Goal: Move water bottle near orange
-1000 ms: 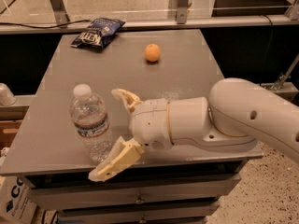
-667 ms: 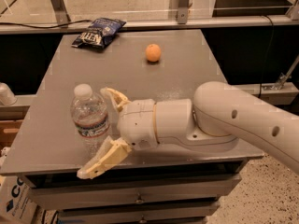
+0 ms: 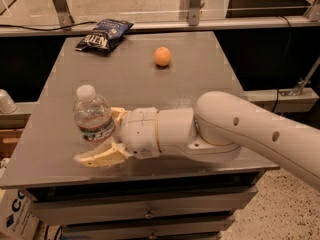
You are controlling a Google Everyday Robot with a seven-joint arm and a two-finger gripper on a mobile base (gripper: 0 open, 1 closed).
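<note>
The gripper (image 3: 98, 138) is closing around the water bottle (image 3: 93, 115). It seems light and slippery; its middle should be held gently.

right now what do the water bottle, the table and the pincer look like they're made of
Water bottle: clear, thin, glossy plastic; you can see through its ridged body, and the cap is white. Table: grey with a dull sheen, probably metal or laminate. Pincer, around the bottle near the table's front left in this view: cream and smooth, likely moulded plastic.
</note>
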